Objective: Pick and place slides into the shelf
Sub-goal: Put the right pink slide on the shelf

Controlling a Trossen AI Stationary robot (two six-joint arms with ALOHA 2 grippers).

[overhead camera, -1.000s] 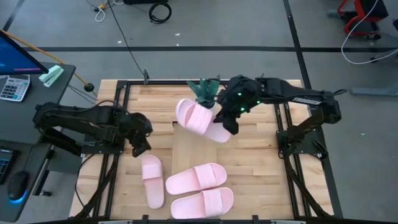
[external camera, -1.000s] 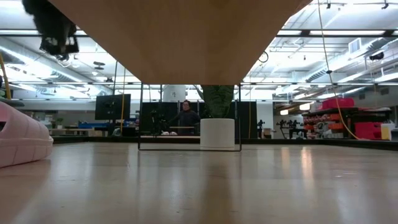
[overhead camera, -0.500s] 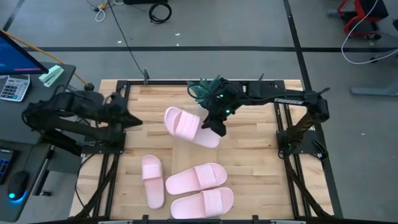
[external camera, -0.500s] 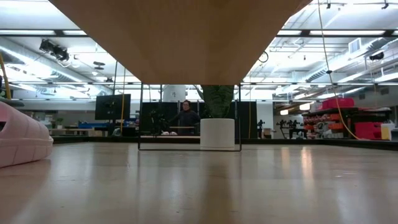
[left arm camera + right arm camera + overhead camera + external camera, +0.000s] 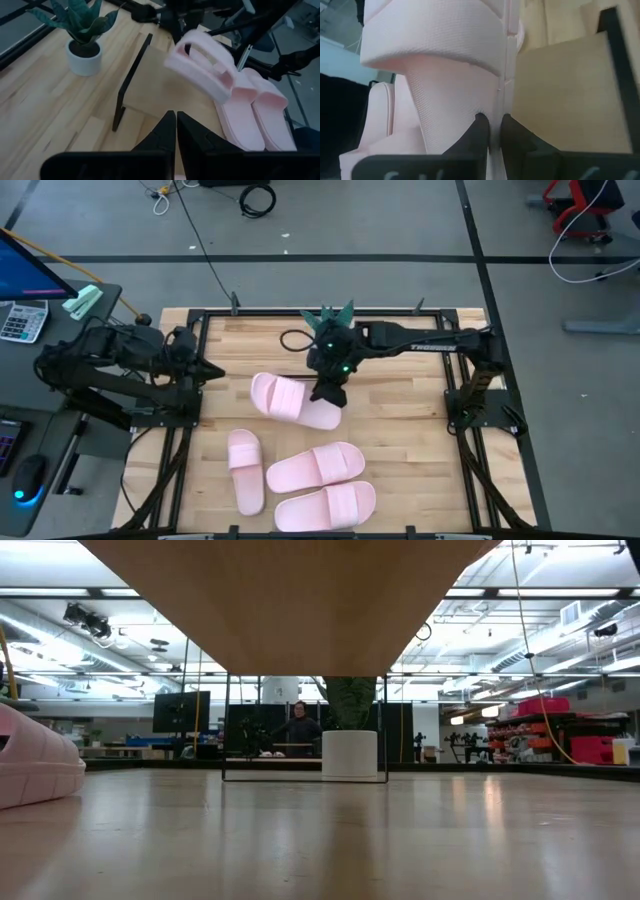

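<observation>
My right gripper [image 5: 326, 390] reaches in from the table's right and is shut on one pale pink slide [image 5: 288, 399], held over the pale wood shelf [image 5: 150, 82]. The left wrist view shows this slide [image 5: 202, 62] tilted in the air. Three more slides lie soles down near the table's near edge, one on the table and two on the shelf, [image 5: 315, 466], [image 5: 325, 506]. My left gripper [image 5: 217, 375] waits shut near the table's left edge, its fingers [image 5: 175, 131] touching nothing. My right gripper pinches the slide's sole at its rim [image 5: 498, 117] between the two fingers. One finger [image 5: 481, 134] lies on the textured footbed, behind the wide strap [image 5: 435, 37]; the other [image 5: 514, 140] is on the outer side. The fingers come slanting down from the far right. The slide is lifted clear and tilted.
A potted plant in a white pot [image 5: 328, 326] stands by the far edge, close behind my right arm. The shelf's black frame leg [image 5: 131, 82] stands on the butcher-block table [image 5: 420, 440]. In the low view the shelf's board [image 5: 280, 600] spans overhead.
My right gripper has carried the slide from beside the plant toward the table's left and near side, lowering it over the shelf and tipping it. My left arm has drawn back toward the left edge and left the low view.
</observation>
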